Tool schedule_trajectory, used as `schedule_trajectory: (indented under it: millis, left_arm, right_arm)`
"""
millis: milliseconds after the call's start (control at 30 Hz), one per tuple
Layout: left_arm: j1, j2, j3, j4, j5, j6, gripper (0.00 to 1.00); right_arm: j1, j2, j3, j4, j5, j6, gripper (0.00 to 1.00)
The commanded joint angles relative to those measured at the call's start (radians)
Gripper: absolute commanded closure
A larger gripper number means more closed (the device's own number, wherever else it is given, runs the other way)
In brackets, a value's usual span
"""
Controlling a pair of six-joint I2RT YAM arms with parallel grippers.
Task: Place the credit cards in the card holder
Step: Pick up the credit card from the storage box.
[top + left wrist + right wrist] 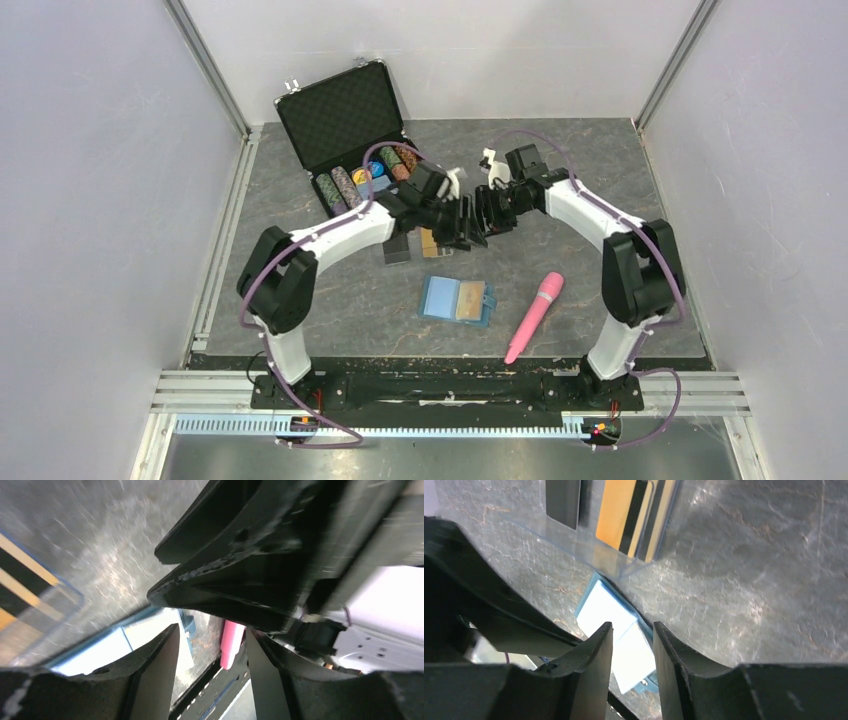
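On the grey table [600, 150], at about 11 o'clock, an open black briefcase [340, 120] holds rows of poker chips [365, 180]. The left arm reaches from its base toward 1 o'clock. In its wrist view the left gripper [211, 630] has its jaws standing well apart with nothing between them.

At 8 o'clock from where the two grippers meet lie clear plastic boxes [415, 247] with the credit cards [621, 512] in them. The right wrist view shows a gold-orange card with dark stripes and a dark one beside it, behind the clear wall.

At 6 o'clock from the meeting place, only a little apart from the boxes, the card holder [458, 300] lies open and flat. It is light blue inside, with a tan-gold patch on its right half.

The right gripper [632, 625] comes in from 3 o'clock. Its jaws are parted by a narrow gap and hold nothing. From above, the two sets of fingers merge into one dark mass, so whether they touch cannot be told.

At 3 o'clock from the holder lies a pink stick-shaped object [535, 315], tilted.
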Motion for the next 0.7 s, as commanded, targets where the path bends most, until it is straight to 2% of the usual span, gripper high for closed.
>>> schedule_trajectory:
  millis: [0,100,233,333,400,667]
  left_arm:
    - [0.125,-0.087,-0.071,0.212,0.083,-0.086,0.42]
    - [0.217,-0.091,-0.109,0.205,0.069,-0.109,0.42]
    - [0.277,-0.049,-0.041,-0.014,-0.066,-0.029,0.42]
    - [0.276,0.036,0.073,-0.198,-0.159,0.068,0.44]
    - [0.267,0.083,0.116,-0.254,-0.205,0.106,0.44]
    - [0.234,0.227,0.191,-0.311,-0.263,0.134,0.46]
  right_arm:
    - [0.017,0.100,0.134,0.012,-0.043,0.017,0.61]
    - [0.023,0.182,0.229,0.000,-0.062,0.021,0.59]
    - [0.035,0.283,0.336,-0.026,-0.096,0.025,0.59]
    - [0.046,0.340,0.384,-0.038,-0.118,0.032,0.59]
    - [0.050,0.364,0.392,-0.039,-0.132,0.034,0.60]
    - [0.059,0.374,0.347,-0.032,-0.142,0.030,0.62]
